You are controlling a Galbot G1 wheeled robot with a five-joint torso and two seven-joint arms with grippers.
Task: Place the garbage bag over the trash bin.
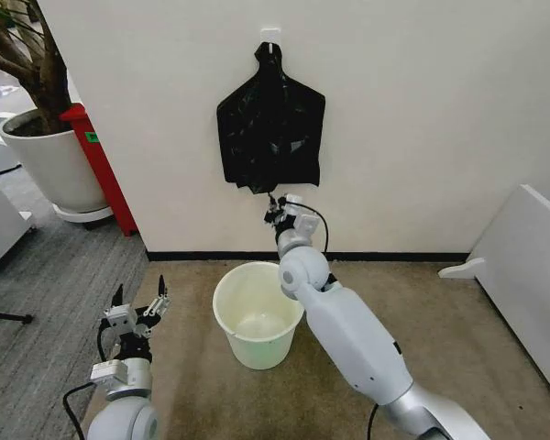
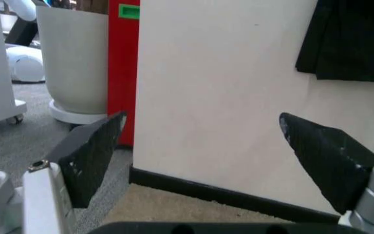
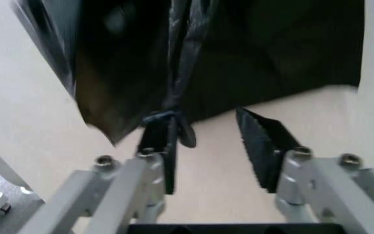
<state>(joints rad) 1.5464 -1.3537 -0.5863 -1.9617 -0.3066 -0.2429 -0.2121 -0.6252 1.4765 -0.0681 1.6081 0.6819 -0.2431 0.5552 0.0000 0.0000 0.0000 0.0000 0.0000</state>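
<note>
Against the white wall hung the garbage bag (image 1: 270,124) — your right gripper (image 1: 277,213) spread beneath its tail, next pinch; left gripper (image 1: 139,302) idled open beside the trash bin (image 1: 257,314).

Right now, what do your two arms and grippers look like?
Both arms are glossy white shells with silver-grey joints. The right arm has a ball-shaped joint and a black cable near the wrist. Each gripper, left gripper and right gripper, has bare metal linkages with bolts and black, textured wedge-shaped fingers.
</note>
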